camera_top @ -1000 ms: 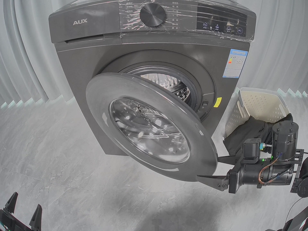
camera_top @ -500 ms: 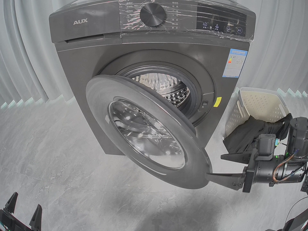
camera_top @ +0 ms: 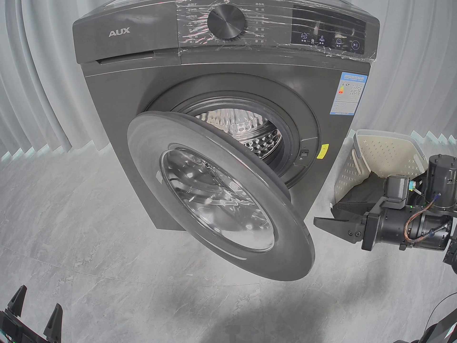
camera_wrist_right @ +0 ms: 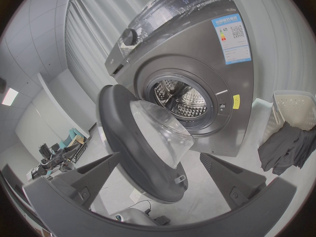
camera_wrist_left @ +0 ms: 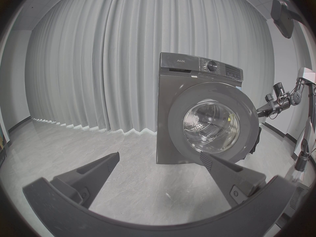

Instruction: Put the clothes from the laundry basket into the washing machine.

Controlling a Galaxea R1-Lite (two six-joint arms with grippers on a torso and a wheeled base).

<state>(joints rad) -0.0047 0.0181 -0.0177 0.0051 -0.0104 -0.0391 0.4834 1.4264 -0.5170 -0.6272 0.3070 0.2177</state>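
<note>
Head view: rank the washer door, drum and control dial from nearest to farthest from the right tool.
1. Washer door, its rim just beside the right tool.
2. Drum, behind the door, higher.
3. Control dial, on the top panel.

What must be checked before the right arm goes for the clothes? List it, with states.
1. Door open: ok.
2. Drum free to load: ok, visible part empty.
3. Right gripper open and empty: ok.
4. Right gripper apart from door: ok.
5. Clothes within reach, hanging over basket rim: looks ok.
6. Left gripper out of the way: ok, low and open.
</note>
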